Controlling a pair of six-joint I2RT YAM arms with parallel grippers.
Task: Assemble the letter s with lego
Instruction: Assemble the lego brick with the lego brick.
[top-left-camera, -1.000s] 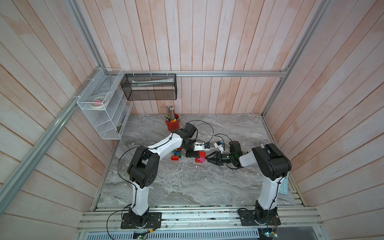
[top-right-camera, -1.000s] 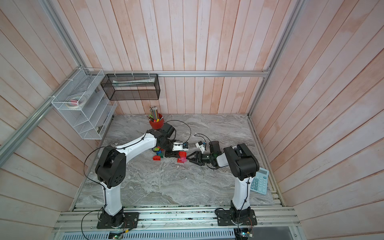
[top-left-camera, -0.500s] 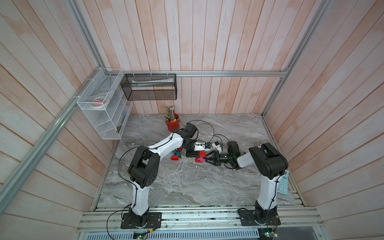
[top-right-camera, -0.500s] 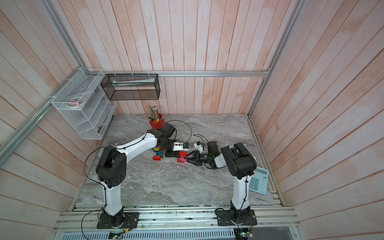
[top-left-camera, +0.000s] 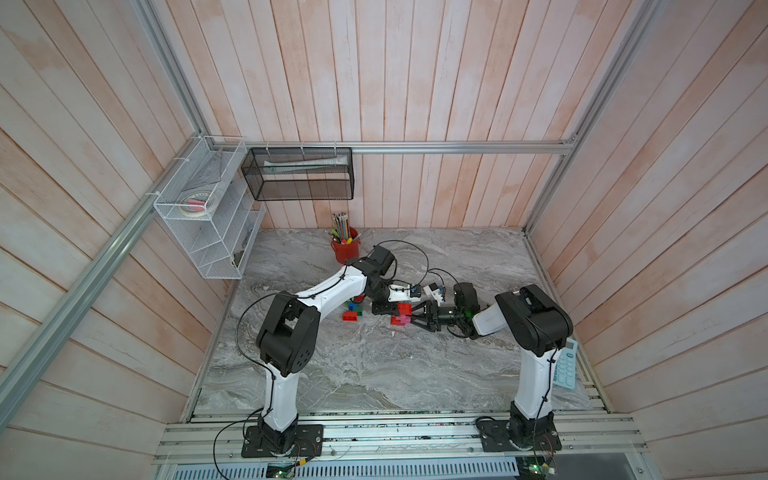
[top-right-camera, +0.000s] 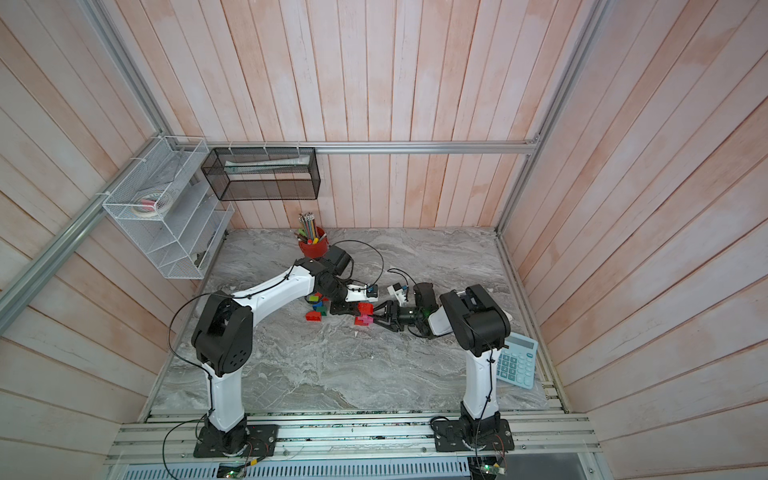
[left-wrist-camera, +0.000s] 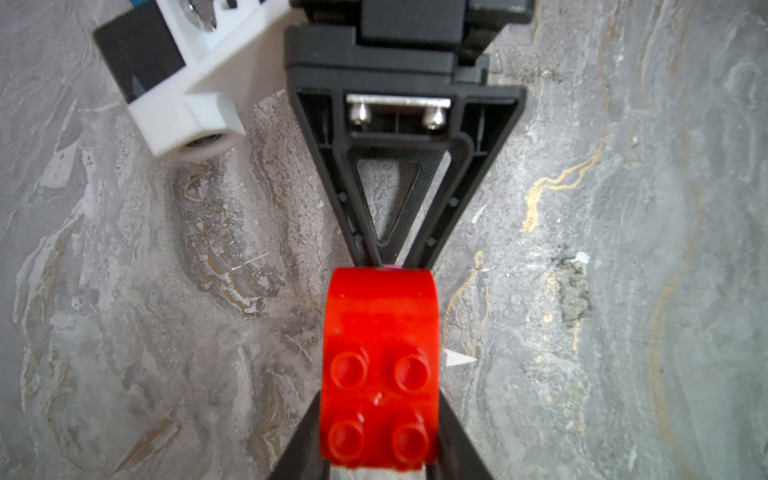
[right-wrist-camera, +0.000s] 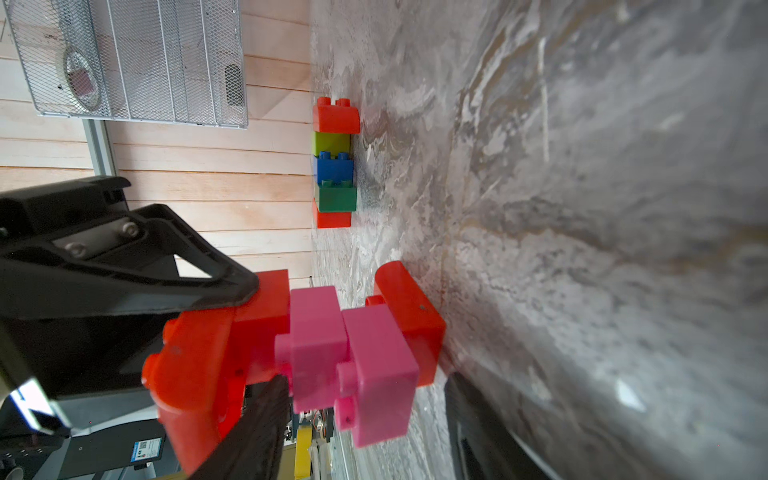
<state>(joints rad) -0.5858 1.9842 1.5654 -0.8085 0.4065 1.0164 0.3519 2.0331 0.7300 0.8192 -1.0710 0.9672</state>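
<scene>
Lego (left-wrist-camera: 379, 332) between left gripper (left-wrist-camera: 378, 449), right gripper (left-wrist-camera: 380, 259)

We log one change: the white-and-black right robot arm (top-left-camera: 490, 320) has reached further inward, carrying its black right gripper (top-left-camera: 411, 319) up to the red-and-pink studded plastic brick cluster (top-left-camera: 402, 309). Most of that travel came early, with barely any in the last half second.

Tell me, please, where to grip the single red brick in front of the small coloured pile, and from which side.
Probably from straight above, closing on the two short ends of the red brick. It lies flat on the table, and the dark green brick sits close behind its long side, leaving little room there.
</scene>
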